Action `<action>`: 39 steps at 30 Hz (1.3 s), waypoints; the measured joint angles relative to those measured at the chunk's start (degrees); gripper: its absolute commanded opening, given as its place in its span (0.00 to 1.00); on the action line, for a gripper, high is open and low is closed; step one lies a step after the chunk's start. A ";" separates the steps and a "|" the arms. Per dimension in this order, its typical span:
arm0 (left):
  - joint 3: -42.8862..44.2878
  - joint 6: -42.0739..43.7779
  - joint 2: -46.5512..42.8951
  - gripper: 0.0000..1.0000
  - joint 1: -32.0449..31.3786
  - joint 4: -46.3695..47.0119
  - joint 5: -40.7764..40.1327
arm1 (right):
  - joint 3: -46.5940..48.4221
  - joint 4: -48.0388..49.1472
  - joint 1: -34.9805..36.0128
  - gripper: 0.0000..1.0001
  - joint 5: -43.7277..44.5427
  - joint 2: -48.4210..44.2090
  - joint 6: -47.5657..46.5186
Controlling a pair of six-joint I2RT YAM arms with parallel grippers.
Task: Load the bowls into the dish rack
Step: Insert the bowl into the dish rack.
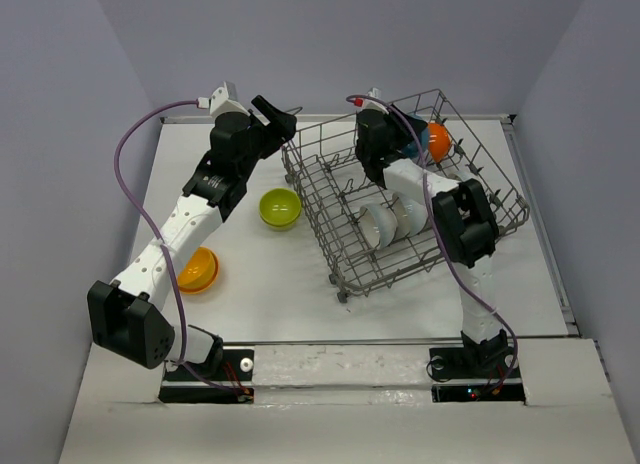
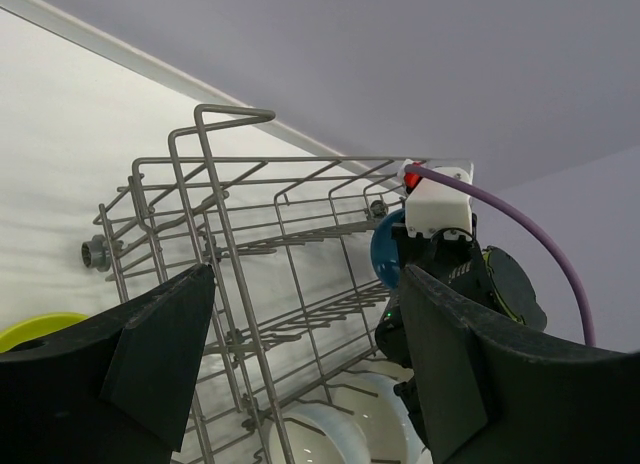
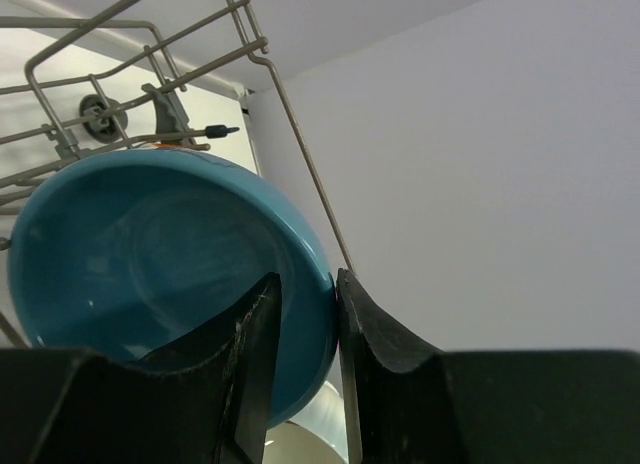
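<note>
In the dish rack (image 1: 330, 209): white bowls (image 1: 385, 224), orange bowl (image 1: 437, 140), blue bowl (image 3: 150, 254), rim inside right end effector (image 3: 308, 284), grip unclear. Unloaded, frame left: green bowl (image 1: 280, 208), second orange bowl (image 1: 198, 269). Left end effector (image 2: 305, 274) spread.

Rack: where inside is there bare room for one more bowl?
Free: the rows between the rack's left wall and the white bowls. Crowded: the far right corner, with orange bowl, blue bowl and right gripper.

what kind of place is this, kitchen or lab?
Likely a robot lab cell, not a kitchen: bare grey walls boxing a white table, two bolted arms, dish rack as prop.
</note>
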 measured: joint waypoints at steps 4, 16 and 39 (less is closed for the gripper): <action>0.00 0.00 0.00 0.83 -0.02 0.00 0.00 | 0.98 -4.61 0.63 0.33 -1.01 -0.48 4.02; 0.00 0.00 0.00 0.83 -0.04 0.00 -0.02 | 3.56 -14.75 2.45 0.34 -4.55 -0.87 12.83; 0.00 0.02 0.00 0.83 -0.13 0.00 -0.15 | 4.55 -26.34 3.10 0.72 -16.48 0.68 22.80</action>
